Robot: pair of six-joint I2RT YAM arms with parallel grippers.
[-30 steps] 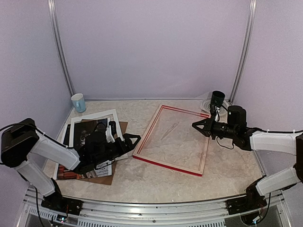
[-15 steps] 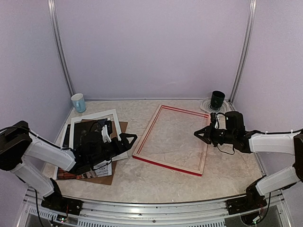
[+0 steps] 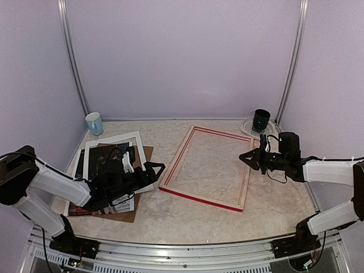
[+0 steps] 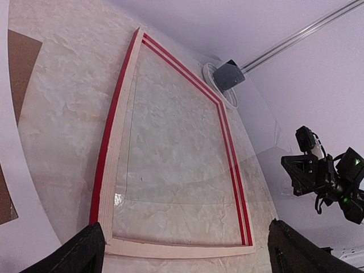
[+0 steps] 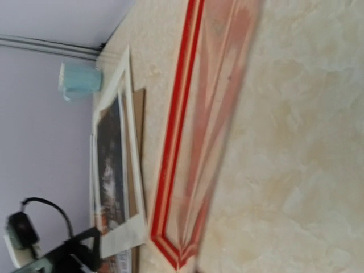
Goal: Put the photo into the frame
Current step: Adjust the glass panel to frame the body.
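We see the frame (image 3: 201, 198) lying flat in the middle of the bench (image 3: 170, 219), pale wood side up with red showing along its edges, and nothing visible inside it but a clear pane. The photo (image 3: 98, 156) lies well to its left in a pile. The white mat (image 3: 114, 139) lies over it, a brown board (image 3: 145, 152) is underneath, and the left arm hides much of it. The left pincer (image 3: 154, 172) is over the pile's right edge, pointing at the frame's left rail. Its fingers are spread wide with nothing between them. The right pincer (image 3: 244, 157) is pressed together on a thin clear film. From above it sits at the frame's right rail, well above the bench. A pale blue cup (image 3: 94, 123) stands in the far left corner. A dark cup (image 3: 261, 120) stands on a white disc (image 3: 248, 126) in the far right corner.
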